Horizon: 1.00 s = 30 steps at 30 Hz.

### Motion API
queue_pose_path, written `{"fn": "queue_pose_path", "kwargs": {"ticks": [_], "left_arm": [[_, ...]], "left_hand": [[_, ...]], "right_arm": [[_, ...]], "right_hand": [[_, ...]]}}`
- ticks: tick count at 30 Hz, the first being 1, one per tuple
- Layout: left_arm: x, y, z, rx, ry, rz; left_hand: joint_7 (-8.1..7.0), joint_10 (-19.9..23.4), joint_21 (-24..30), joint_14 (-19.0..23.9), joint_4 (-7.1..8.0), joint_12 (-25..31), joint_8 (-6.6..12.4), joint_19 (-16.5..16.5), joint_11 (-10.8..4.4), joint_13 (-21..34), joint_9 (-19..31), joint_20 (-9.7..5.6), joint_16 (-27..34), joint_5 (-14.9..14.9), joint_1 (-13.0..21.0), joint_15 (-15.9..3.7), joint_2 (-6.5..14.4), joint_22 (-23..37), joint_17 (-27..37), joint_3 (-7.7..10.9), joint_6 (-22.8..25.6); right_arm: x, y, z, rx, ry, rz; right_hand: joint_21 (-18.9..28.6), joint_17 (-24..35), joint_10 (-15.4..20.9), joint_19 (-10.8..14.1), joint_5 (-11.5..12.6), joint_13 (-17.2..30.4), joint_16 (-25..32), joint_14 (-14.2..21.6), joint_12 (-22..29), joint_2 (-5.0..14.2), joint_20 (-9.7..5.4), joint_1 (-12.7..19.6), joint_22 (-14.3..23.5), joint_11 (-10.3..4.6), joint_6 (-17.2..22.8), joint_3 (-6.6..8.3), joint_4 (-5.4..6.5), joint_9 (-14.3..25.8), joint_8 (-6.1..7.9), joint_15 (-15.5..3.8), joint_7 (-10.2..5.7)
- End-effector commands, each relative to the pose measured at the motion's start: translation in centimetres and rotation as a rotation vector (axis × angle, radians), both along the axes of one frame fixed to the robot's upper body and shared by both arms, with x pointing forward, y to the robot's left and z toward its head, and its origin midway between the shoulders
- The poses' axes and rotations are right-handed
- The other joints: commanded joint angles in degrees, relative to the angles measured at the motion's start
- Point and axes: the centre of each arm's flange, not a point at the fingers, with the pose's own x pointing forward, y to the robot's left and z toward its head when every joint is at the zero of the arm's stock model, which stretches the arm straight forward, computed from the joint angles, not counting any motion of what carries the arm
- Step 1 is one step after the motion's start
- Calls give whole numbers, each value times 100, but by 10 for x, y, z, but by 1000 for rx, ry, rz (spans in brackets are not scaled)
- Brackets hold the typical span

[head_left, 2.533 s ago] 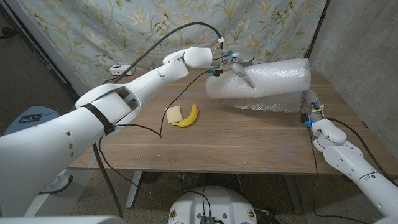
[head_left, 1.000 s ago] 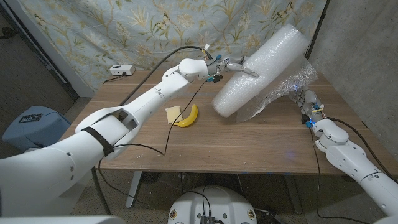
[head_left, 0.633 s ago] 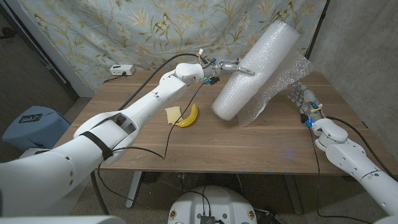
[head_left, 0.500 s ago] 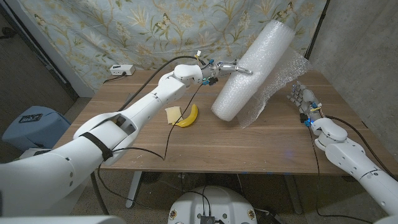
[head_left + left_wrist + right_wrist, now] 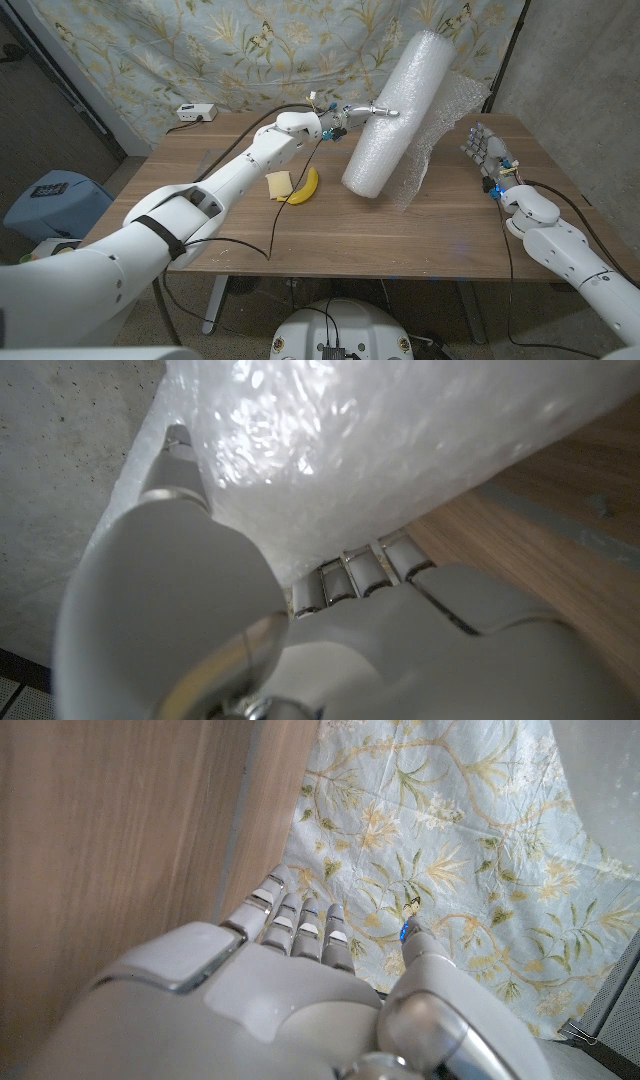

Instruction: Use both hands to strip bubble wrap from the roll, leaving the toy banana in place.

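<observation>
One left robot hand [image 5: 372, 110], fingers half buried in tilted bubble wrap roll [image 5: 395, 110].

Toy banana [image 5: 302, 186] left of bubble wrap roll [image 5: 392, 112]

Even, soft indoor light, moderately bright. Glare on translucent bubble-wrap roll [image 5: 400, 110], strongest in left wrist view, where white plastic left hand [image 5: 330, 630] sits close and soft-focused. Faint shadows on brown wooden table [image 5: 330, 235]. Dim corner far left. Head view sharp, edges slightly bowed.
</observation>
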Motion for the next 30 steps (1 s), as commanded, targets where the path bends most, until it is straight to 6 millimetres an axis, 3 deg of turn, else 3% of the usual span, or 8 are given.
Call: {"fn": "queue_pose_path", "kwargs": {"ticks": [1,5,30], "left_arm": [[14,4,-23,-120,90,11],[20,3,-33,-142,126,5],[33,-9,-67,-245,379,-84]], "left_hand": [[4,321,42,289,12,-9,59,-15,-255,15,35,-21,42,58,1057,-247,1102,24,-1,-14,63],[-18,283,70,305,78,-103,21,-42,-266,-81,34,-55,-146,72,925,-218,1110,19,-199,-22,16],[7,284,117,301,49,-240,-39,-118,-243,-221,34,-44,-273,106,893,-197,1119,-6,-277,7,-16]], "right_arm": [[-12,6,6,-18,-20,7],[-14,9,6,-32,-16,14],[-30,25,8,-154,20,26]], "right_hand": [[27,-2,-7,-7,-4,31,58,-8,38,-2,-10,-19,24,-15,26,28,-5,19,35,49,11],[27,-3,-6,-7,-5,31,56,-12,38,-8,-9,-20,24,-4,22,27,-7,19,33,57,26],[20,-14,1,-32,-5,31,48,-16,40,-29,14,-1,24,0,27,30,-35,19,30,87,43]]}}
